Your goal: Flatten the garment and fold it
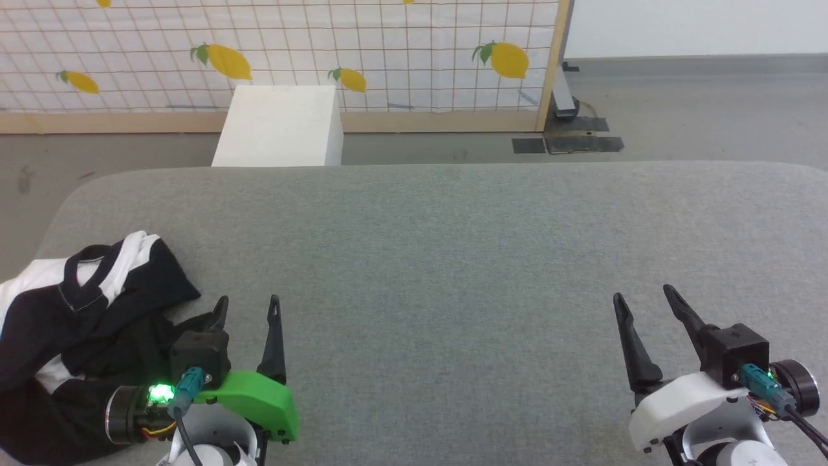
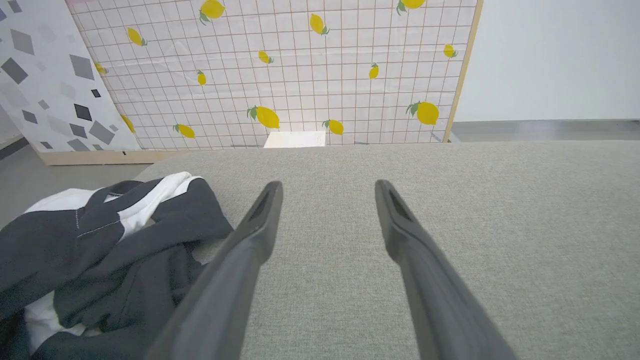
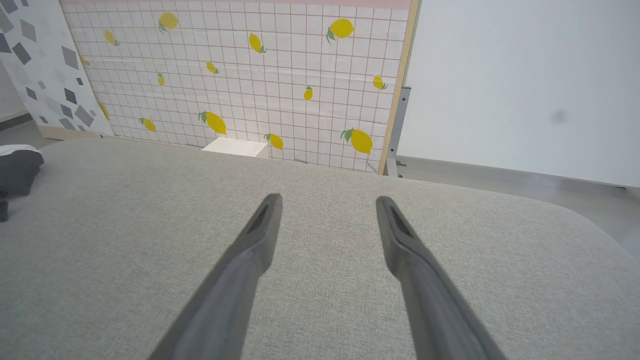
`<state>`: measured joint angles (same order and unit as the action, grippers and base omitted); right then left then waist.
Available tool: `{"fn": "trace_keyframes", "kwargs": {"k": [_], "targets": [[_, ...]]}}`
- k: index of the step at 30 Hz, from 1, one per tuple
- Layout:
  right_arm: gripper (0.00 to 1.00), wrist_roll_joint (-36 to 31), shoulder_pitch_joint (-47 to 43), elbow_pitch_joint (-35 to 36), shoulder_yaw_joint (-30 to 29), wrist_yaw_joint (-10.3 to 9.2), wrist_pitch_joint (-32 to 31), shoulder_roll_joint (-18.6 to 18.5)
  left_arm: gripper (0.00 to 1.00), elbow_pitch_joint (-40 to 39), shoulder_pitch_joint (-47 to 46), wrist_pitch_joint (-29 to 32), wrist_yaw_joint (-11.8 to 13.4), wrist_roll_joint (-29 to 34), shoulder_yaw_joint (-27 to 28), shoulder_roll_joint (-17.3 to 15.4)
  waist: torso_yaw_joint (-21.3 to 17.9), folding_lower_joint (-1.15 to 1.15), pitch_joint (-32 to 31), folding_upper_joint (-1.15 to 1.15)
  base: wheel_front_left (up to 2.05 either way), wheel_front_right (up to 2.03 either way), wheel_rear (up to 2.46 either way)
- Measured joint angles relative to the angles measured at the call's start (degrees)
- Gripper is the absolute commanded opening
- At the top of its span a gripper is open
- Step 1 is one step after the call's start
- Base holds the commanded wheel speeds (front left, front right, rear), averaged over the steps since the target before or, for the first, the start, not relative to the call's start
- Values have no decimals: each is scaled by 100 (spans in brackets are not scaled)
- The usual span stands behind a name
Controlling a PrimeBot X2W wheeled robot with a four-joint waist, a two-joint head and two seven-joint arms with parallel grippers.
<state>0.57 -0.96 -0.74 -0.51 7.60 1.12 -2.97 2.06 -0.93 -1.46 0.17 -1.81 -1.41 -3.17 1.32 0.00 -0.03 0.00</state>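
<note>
We see a broad grey fabric-covered surface (image 1: pixel 466 259), finely woven, with its far corners rounded at 10 and 2 o'clock. At its 8 o'clock, hard by the left edge, the garment (image 1: pixel 71 323) lies bunched in a heap rather than spread flat. Black folds are mostly uppermost, white shows at the heap's 11 and 7 o'clock, and the black collar sits near 12 o'clock. We cannot tell whether any cloth hangs over that edge.
</note>
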Motion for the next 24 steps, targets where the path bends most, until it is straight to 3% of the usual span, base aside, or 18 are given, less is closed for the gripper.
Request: {"fn": "trace_keyframes", "kwargs": {"k": [24], "targets": [[100, 103, 0, -120, -79, 0, 250, 0, 100, 229, -60, -283, 204, -283, -81, -32, 852, 0, -21, 0, 0, 0, 0]]}}
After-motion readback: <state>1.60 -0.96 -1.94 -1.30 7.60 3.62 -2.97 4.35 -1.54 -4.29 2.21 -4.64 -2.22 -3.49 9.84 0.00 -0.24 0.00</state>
